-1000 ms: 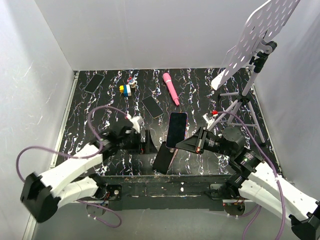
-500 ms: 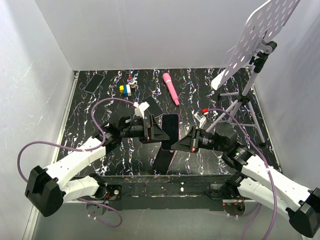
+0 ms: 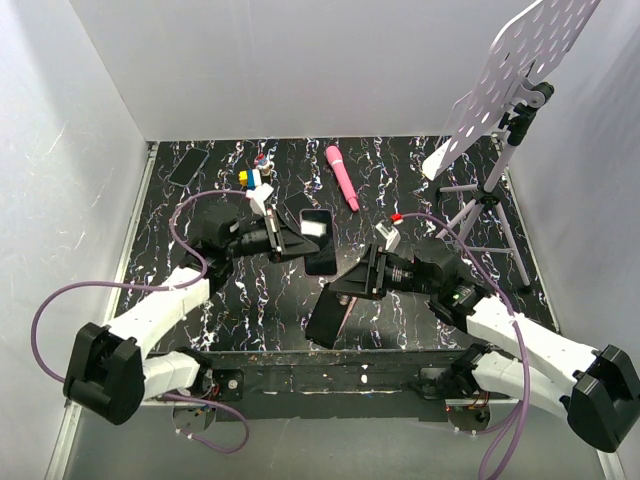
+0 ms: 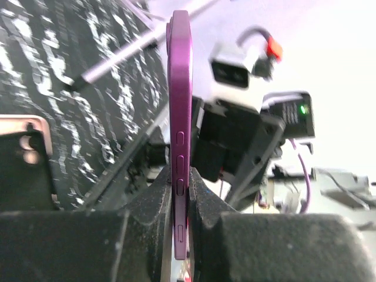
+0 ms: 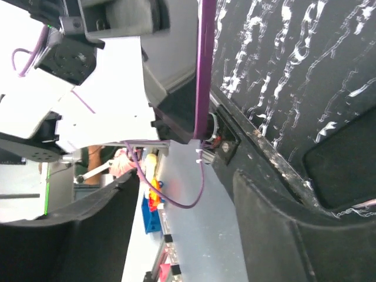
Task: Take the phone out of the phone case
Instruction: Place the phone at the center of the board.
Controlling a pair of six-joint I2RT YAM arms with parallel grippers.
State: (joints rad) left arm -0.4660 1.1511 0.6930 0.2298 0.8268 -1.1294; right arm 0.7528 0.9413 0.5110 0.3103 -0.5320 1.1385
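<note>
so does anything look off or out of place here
Only the phone case: it lies slanted at the table's near edge, its lower end at the front lip, so it could slip off. The phone is clamped in the left gripper, off the table. Nothing looks spilled or broken.

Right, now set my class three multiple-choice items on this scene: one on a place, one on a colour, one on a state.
1. Where does the pink wand lie? A. at the back of the table B. in a gripper C. on the floor
2. What colour is the tabletop? A. plain white B. black with white veins C. green
3. The left gripper is: A. wide open B. shut on the phone C. out of view

Answers: A, it lies near the back wall; B, the marbling shows; B, both fingers press the phone's faces.
</note>
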